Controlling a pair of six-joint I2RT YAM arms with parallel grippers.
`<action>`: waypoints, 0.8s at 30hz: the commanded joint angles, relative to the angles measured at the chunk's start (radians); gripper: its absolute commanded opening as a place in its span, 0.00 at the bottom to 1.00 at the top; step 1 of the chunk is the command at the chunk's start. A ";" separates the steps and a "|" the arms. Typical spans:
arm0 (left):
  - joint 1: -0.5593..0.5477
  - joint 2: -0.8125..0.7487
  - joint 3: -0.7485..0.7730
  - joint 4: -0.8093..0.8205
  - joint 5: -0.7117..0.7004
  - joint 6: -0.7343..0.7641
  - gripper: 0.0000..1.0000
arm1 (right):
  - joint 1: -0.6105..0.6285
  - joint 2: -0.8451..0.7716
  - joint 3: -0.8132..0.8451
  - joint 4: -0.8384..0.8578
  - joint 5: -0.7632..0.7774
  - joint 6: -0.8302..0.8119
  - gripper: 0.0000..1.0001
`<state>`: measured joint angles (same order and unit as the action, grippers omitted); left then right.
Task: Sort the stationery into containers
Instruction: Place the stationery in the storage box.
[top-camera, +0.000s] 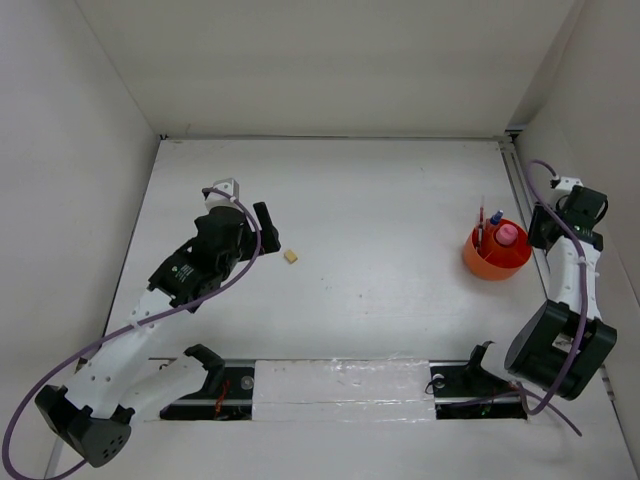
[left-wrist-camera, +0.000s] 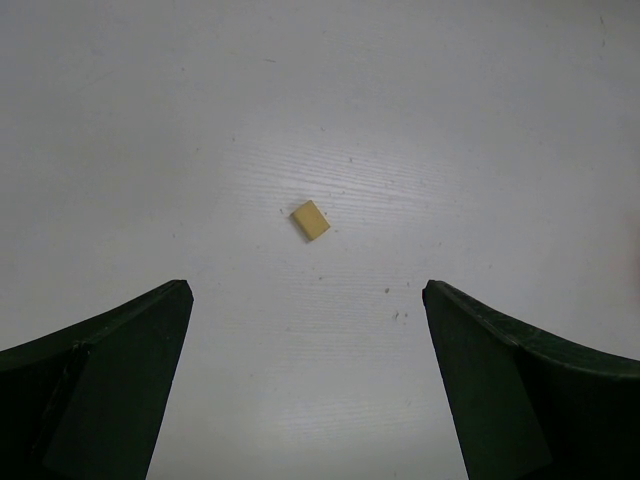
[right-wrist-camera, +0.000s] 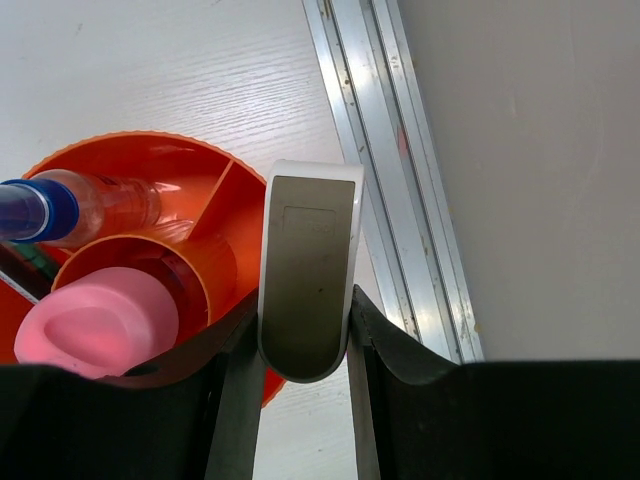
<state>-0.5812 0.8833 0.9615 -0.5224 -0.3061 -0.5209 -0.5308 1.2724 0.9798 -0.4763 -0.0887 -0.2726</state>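
Note:
A tiny tan eraser cube (top-camera: 291, 256) lies alone on the white table, just right of my left gripper (top-camera: 266, 232). In the left wrist view the eraser (left-wrist-camera: 310, 220) sits ahead of the wide-open left gripper (left-wrist-camera: 305, 288), centred between the fingers and untouched. At the right stands the orange container (top-camera: 497, 252), holding a pink-capped tube (top-camera: 508, 234), a blue-capped bottle (top-camera: 495, 216) and a red pen (top-camera: 481, 212). My right gripper (right-wrist-camera: 305, 300) is shut on a flat grey piece with a white rim (right-wrist-camera: 308, 260), beside the right rim of the container (right-wrist-camera: 130, 145).
An aluminium rail (right-wrist-camera: 390, 150) runs along the table's right edge close behind the right gripper, with the side wall just beyond. White walls enclose the table on the left, back and right. A taped strip (top-camera: 340, 385) lies between the arm bases.

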 joint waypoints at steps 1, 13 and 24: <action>0.001 -0.003 0.008 0.004 -0.016 0.001 1.00 | -0.006 0.010 0.049 -0.005 -0.036 -0.014 0.00; 0.001 -0.021 0.008 0.004 -0.016 0.010 1.00 | -0.006 -0.021 0.030 -0.027 -0.003 -0.014 0.00; 0.001 -0.030 0.008 0.004 -0.016 0.010 1.00 | -0.006 0.002 0.039 -0.027 -0.057 -0.036 0.00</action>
<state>-0.5812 0.8700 0.9615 -0.5224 -0.3080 -0.5201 -0.5308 1.2781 0.9867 -0.5167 -0.1089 -0.2928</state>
